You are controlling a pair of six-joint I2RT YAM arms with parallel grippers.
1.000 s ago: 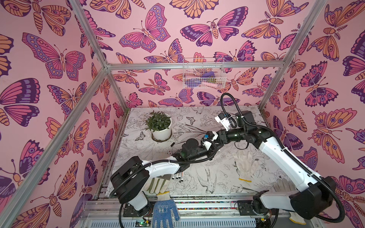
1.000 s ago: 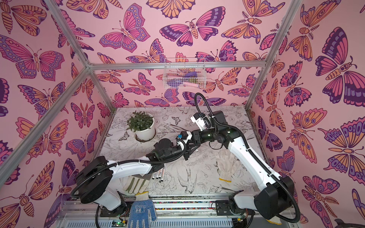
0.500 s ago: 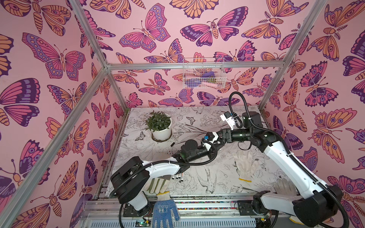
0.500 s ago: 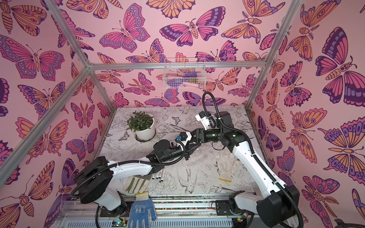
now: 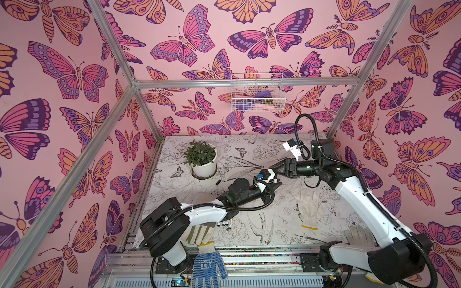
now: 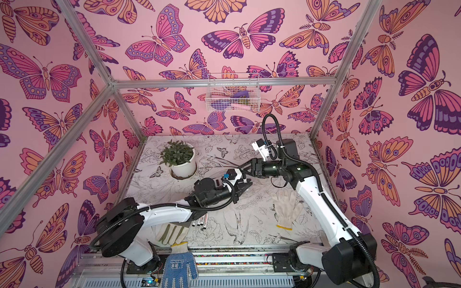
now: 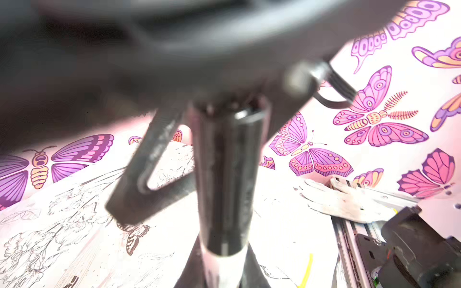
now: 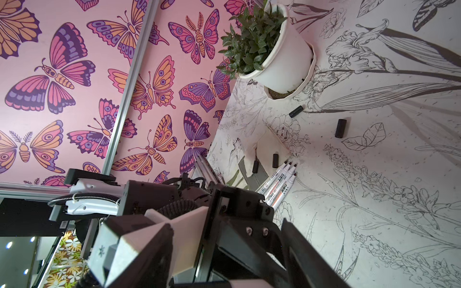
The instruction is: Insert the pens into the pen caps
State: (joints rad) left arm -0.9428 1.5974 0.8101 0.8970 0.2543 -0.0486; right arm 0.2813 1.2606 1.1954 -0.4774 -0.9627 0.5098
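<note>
Black plastic covered the writing end of one white pen (image 7: 224, 268): a cap (image 7: 225, 174) sat on it, barrel and cap in one straight line. The left pincer (image 5: 275, 185) was clamped on the barrel and held it off the desk (image 5: 249, 149). This was near the desk's centre, taking twelve o'clock at the back wall in both top views. The right pincer (image 5: 274, 170) faced it from two o'clock with its jaws spread wide. In the left wrist view one of its fingers (image 7: 149, 172) stood clear of the cap, though blur hid the cap's far end.

The other pens (image 8: 279, 184) lay uncapped, side by side and touching, at seven o'clock, partly under the left arm. Four loose caps (image 8: 340, 128) lay on the desk between those pens and the plant pot (image 5: 203, 169) at ten o'clock. One was just beside the pot, and two were on or at the edge of a beige glove (image 8: 264, 147) next to the pens.

A white glove (image 5: 308, 208) lay flat at four o'clock. A blue glove (image 5: 208, 268) hung over the front rail at six. A wire basket (image 5: 257, 92) hung on the back wall at twelve.
</note>
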